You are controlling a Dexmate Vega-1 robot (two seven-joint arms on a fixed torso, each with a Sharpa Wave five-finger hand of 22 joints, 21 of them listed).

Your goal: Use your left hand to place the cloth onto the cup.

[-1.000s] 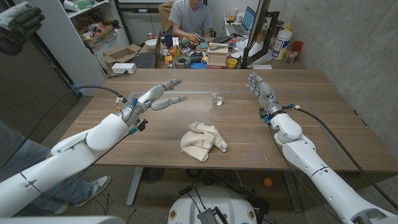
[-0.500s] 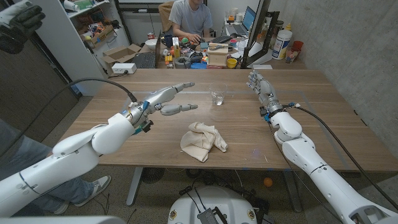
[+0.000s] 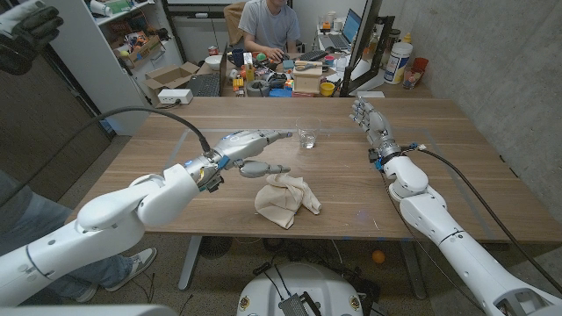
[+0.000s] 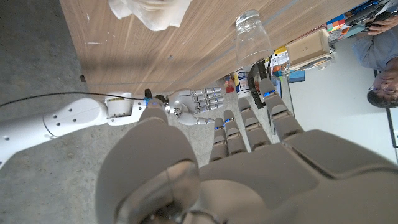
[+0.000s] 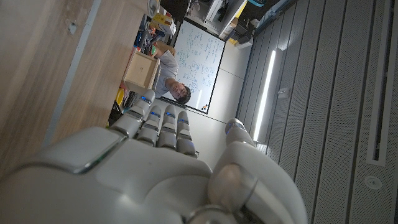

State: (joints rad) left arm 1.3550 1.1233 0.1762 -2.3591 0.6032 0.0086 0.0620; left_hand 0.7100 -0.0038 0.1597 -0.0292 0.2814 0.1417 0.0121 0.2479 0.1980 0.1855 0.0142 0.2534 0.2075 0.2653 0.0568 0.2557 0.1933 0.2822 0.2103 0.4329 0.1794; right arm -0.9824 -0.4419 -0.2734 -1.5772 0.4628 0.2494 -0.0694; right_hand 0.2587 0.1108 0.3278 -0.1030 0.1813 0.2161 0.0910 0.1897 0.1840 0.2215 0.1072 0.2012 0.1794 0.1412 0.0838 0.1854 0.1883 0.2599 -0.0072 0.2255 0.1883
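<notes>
A crumpled cream cloth lies on the wooden table near its front middle; it also shows in the left wrist view as the cloth. A small clear glass cup stands upright beyond it; the cup shows in the left wrist view too. My left hand hovers above the table just left of the cloth, fingers stretched out and apart, holding nothing. My right hand stands at the right with fingers extended level toward the table's far edge, empty, and it shows as the right hand in the left wrist view.
A person sits behind the table's far edge at a cluttered desk with boxes and a laptop. Shelving stands at the back left. A person's leg and shoe show at the left below the table.
My left arm has swung right and back toward me, bringing the open hand from the table's left part to just beside the cloth. Cloth, cup and right hand have stayed put.
</notes>
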